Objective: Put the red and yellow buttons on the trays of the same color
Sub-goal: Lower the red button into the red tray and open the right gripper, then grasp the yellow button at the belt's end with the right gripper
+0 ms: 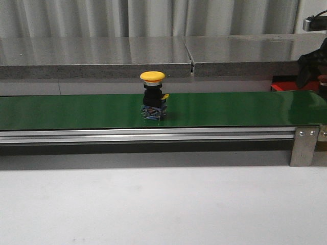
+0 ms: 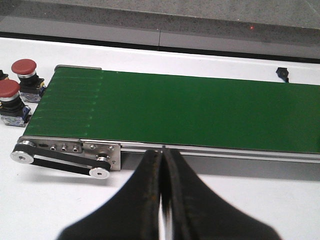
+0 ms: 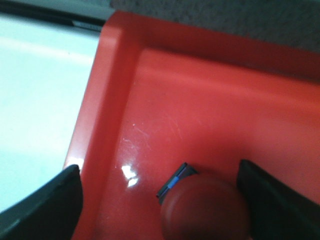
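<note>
a: five buttons i can count. one yellow button stands upright in the middle of the green belt. two red buttons stand on the white tabletop, just beside the end of the belt, with another button partly in view behind them. one more red button is in the red tray.

b: and the claws?

a: the left claw has its fingers together, holding nothing, above the tabletop near the belt rail. the right claw has its fingers apart, one on each side of the button in the tray. i see a gap on the left side, so i think it does not clamp it.

b: does that button rest on the tray?

a: i cannot tell; the cap is blurred and very close to the camera.

b: how would the yellow one handle?

a: it looks like hard plastic, stiff and rather light, not fragile. the cap is wide and smooth, so it could slip. it is tall on a small base, so a push from the side may tip it. i would take it on the dark body under the cap. i do not see a yellow tray in any view.
</note>
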{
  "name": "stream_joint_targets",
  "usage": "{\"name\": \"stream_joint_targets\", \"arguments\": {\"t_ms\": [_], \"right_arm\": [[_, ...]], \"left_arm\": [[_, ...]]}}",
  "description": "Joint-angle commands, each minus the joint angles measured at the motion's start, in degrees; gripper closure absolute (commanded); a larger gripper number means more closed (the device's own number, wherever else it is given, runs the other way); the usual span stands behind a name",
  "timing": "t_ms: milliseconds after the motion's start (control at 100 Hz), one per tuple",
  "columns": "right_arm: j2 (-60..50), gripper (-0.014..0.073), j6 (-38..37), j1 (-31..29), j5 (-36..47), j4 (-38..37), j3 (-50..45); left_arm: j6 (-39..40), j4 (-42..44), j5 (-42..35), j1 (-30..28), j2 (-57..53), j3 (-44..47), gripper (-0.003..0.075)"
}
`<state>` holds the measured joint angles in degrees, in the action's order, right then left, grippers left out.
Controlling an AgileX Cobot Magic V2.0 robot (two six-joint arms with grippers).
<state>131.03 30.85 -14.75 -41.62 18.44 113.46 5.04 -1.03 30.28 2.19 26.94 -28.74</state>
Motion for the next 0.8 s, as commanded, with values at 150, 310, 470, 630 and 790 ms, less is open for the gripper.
{"name": "stream_joint_targets", "arguments": {"t_ms": [150,310,470,630,790], "right_arm": [[-11.61,-0.0041,0.46,-0.30,1.10,2.13,2.17],[-16.38,-0.0041,0.46,-0.24,-5.03,2.63,2.17],[-20.89,-0.0041,0.46,-0.13,-12.41,3.22,2.11],[-26.09,-0.0041,0.78,0.48,-17.57,3.81,-1.01],[-32.16,-0.0041,2.94,2.78,-17.98,3.81,-8.76]], "left_arm": [[0.10,-0.50,-4.07,0.40,0.15,-1.57,0.0739],[0.10,-0.50,-4.07,0.40,0.15,-1.57,0.0739],[0.10,-0.50,-4.07,0.40,0.15,-1.57,0.0739],[0.10,-0.50,-4.07,0.40,0.15,-1.57,0.0739],[0.10,-0.50,-4.07,0.40,0.15,-1.57,0.0739]]}}
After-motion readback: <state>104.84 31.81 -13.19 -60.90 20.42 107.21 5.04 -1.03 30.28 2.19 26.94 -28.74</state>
